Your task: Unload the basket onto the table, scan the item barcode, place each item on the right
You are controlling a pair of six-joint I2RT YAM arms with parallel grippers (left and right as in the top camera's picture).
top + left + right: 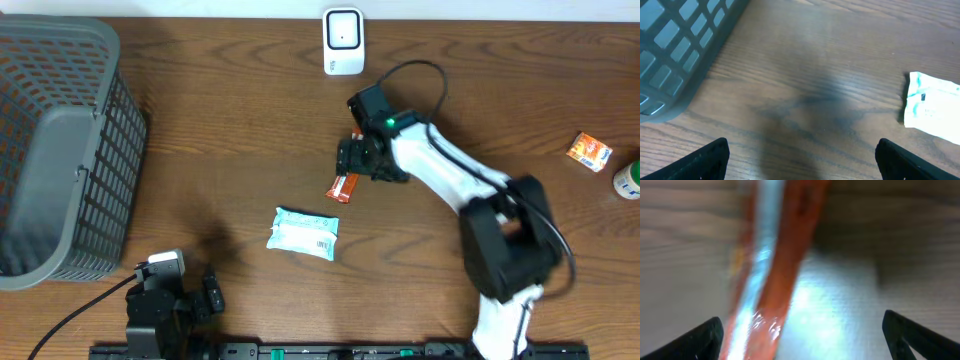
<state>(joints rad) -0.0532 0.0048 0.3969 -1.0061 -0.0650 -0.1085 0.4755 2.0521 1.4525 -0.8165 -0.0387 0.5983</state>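
Packet: thin, light, glossy, likely slippery; pinch across its narrow middle. Right gripper jaws apart over it; left gripper also apart.

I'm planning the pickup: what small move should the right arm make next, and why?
Probably close the right gripper on the orange packet: its jaws stand open with the packet between them, and the white scanner waits farther up the table.

The wooden table bears a grey basket, a scanner, an orange packet, a white pack and a small box.
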